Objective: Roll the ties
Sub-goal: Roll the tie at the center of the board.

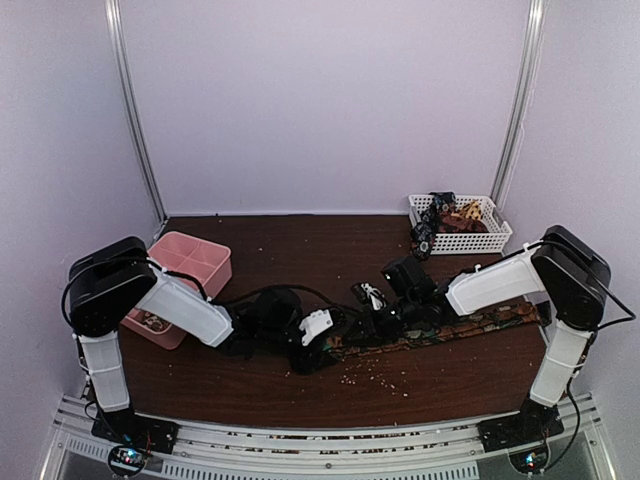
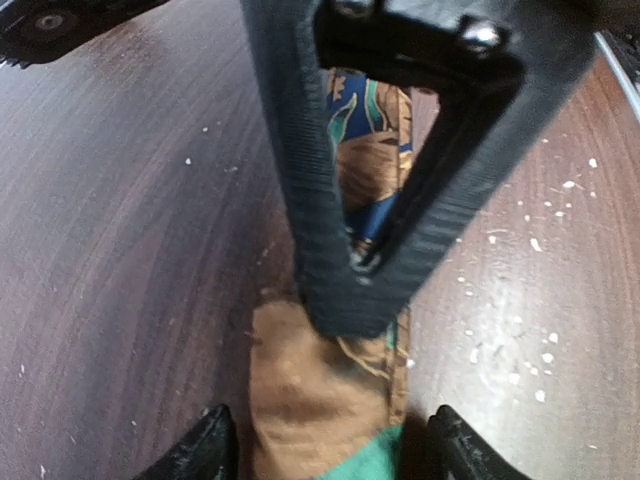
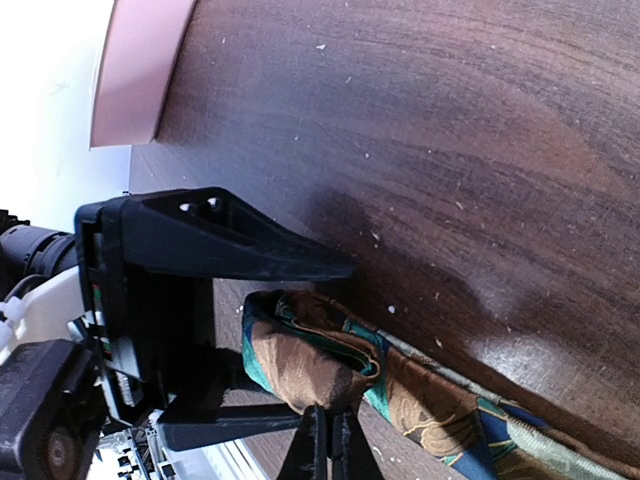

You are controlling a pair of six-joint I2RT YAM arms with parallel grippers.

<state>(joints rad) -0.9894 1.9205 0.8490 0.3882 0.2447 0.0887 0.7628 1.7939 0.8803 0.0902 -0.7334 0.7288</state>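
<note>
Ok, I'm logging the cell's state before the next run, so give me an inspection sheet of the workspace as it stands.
Surface: dark, glossy wood table.
Job's things: one patterned tie lies flat along the front, its end folded over; more ties sit in the white basket at the right rear.
Clutter: pale crumbs scattered near the tie; pink compartment box at the left.
Grippers: right gripper shut on the tie's folded end; left gripper open, a finger on either side of the tie.
Cables: black cable arcs over the table left of centre.
Surroundings: pale walls, metal uprights.
</note>
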